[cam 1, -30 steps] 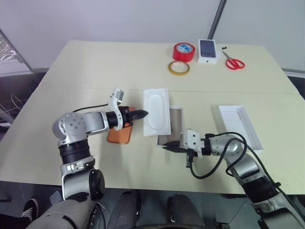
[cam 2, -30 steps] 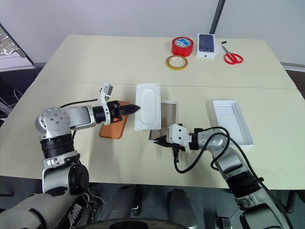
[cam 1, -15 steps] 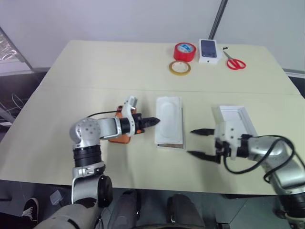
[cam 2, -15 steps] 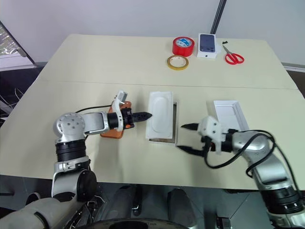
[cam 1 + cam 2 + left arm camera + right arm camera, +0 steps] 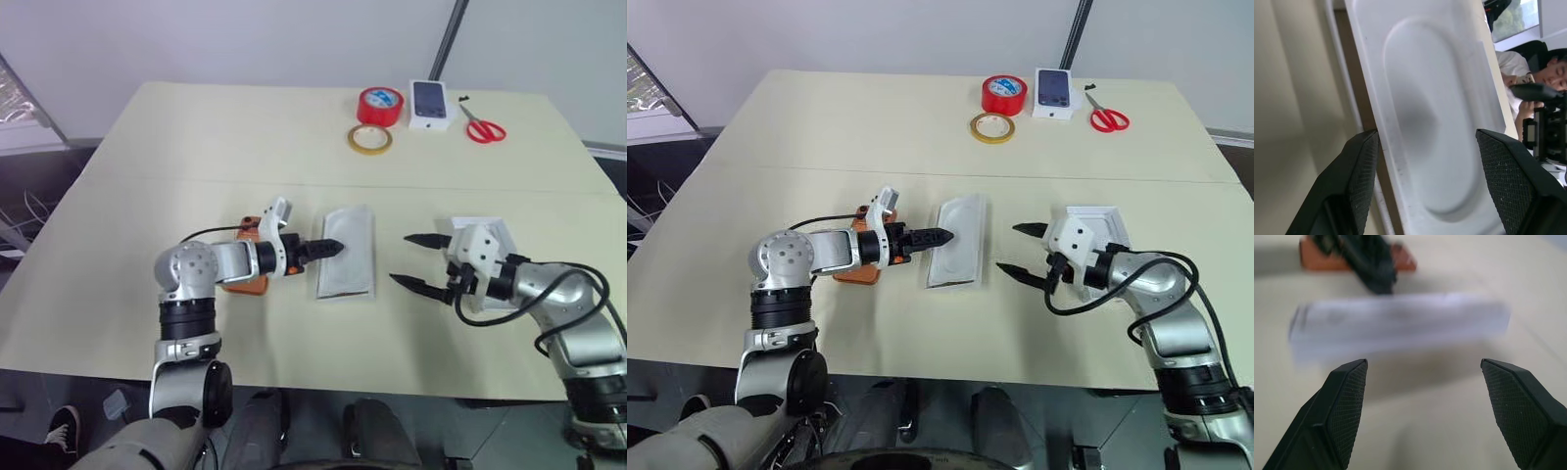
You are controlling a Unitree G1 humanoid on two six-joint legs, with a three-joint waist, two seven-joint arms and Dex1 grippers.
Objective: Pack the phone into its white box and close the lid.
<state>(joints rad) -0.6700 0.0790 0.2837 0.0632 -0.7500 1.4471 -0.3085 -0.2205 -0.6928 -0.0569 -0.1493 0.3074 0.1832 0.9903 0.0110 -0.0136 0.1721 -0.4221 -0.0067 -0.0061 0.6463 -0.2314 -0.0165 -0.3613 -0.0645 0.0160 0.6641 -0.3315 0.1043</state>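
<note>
The white box (image 5: pixel 345 257) lies at mid-table with its moulded insert (image 5: pixel 1440 112), oval recess up, on top of it. My left gripper (image 5: pixel 330 247) reaches the box's left edge and is open, its fingers (image 5: pixel 1361 166) standing on either side of the insert's near edge. The copper-orange phone (image 5: pixel 247 285) lies flat just left of the box, mostly hidden behind my left forearm. My right gripper (image 5: pixel 400 258) hovers open to the right of the box, holding nothing. The lid (image 5: pixel 482 229) lies behind it, partly covered by that hand.
At the table's far side are a red tape roll (image 5: pixel 379 105), a yellow tape ring (image 5: pixel 368 139), a small white box with a phone picture (image 5: pixel 431 104) and red scissors (image 5: pixel 483 127). A person (image 5: pixel 1547 73) appears in the left wrist view beyond the table.
The insert slid right from beside the box onto it. My right gripper opened and drew off to the right and upward. My left gripper followed to the right and opened.
</note>
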